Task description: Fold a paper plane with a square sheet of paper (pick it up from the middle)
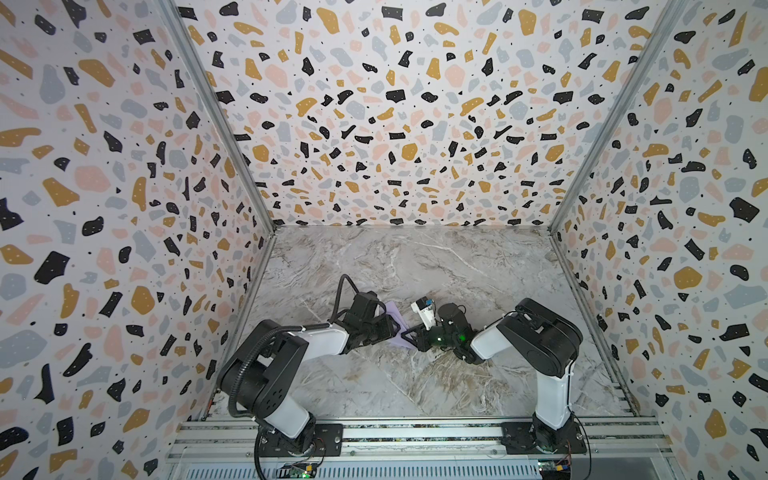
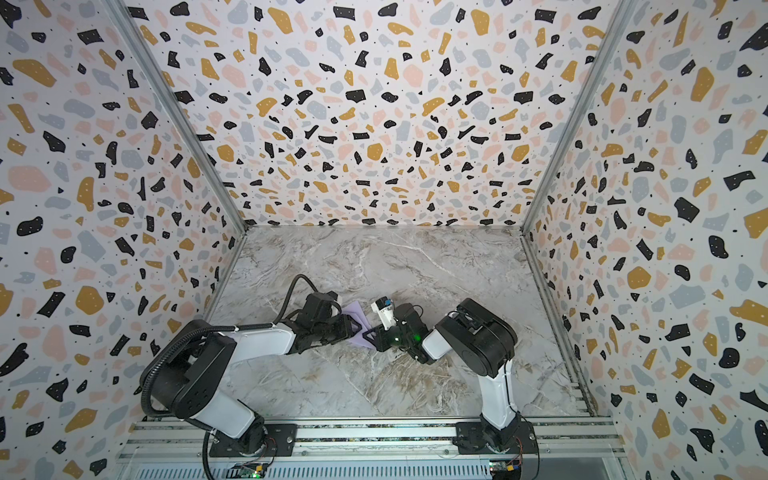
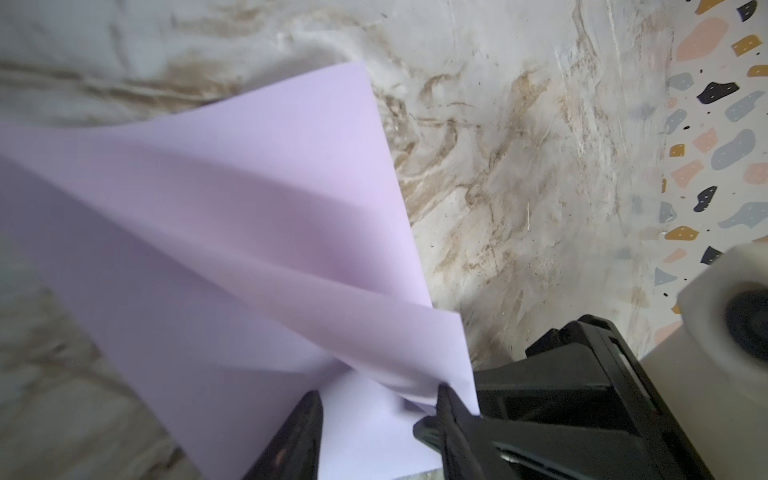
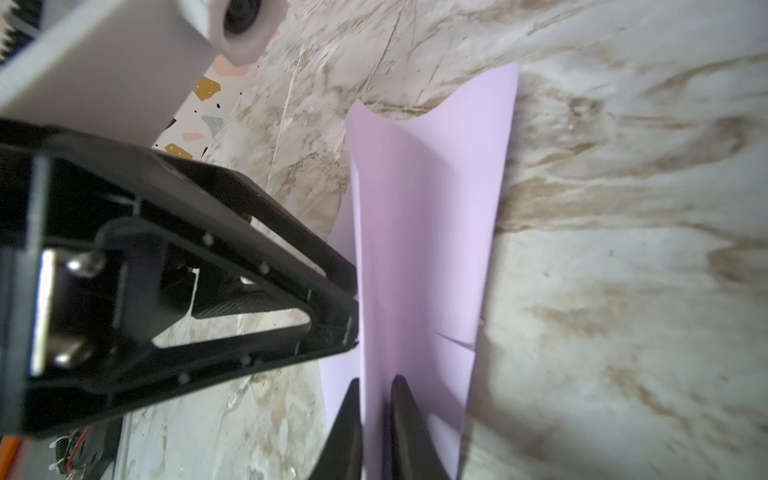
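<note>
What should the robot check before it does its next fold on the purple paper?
1. The paper sits between the fingers of the left gripper: ok, the jaws stand apart around it.
2. Grip of the right gripper on the paper: cannot tell, its fingers straddle it narrowly.
3. Plane shape finished: not ok, only loose bends, no flat wings.
4. Room between the two grippers: cannot tell, they crowd together at the paper.
5. The paper is over the table, well inside its edges: ok.
</note>
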`<move>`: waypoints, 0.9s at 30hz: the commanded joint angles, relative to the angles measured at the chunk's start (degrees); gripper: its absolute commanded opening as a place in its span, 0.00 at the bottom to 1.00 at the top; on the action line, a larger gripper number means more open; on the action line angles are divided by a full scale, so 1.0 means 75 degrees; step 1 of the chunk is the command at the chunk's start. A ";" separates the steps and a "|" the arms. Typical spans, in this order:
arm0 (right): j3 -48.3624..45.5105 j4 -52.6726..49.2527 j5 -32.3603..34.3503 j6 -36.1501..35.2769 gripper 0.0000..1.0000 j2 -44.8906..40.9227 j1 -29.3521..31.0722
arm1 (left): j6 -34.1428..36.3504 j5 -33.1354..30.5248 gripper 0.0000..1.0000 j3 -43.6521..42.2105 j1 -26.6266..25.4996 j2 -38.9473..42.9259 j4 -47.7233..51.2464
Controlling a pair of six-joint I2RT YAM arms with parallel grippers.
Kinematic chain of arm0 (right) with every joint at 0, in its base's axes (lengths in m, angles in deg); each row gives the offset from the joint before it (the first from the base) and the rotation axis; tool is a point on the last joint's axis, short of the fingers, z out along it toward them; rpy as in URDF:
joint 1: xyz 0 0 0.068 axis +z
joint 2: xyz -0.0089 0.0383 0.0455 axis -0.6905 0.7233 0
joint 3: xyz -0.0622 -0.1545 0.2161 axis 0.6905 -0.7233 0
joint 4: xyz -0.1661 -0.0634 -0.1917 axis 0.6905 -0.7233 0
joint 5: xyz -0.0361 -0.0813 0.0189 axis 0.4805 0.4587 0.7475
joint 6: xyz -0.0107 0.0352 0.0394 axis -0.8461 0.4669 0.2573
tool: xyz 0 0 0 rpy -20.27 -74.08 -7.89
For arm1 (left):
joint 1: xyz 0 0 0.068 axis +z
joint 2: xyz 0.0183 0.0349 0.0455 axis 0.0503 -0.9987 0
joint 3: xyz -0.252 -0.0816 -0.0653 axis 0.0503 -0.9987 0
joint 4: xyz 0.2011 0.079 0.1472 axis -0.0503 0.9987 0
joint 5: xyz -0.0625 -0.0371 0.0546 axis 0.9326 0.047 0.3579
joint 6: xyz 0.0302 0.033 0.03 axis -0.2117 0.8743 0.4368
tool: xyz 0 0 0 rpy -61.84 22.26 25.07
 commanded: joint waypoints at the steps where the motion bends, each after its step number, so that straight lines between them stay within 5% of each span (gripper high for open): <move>1: 0.0018 -0.0590 -0.0114 -0.0030 0.19 -0.0368 -0.0100 | 0.0449 -0.0646 0.49 0.0115 -0.0122 -0.0372 0.1165; 19: 0.0175 -0.2649 -0.0445 -0.0291 0.27 -0.1174 -0.0305 | 0.0605 -0.1571 0.49 0.0165 -0.0339 -0.0895 0.2141; 27: 0.0216 -0.2601 -0.0815 -0.0265 0.16 -0.1007 -0.0369 | 0.0591 -0.1561 0.48 0.0189 -0.0339 -0.0857 0.2154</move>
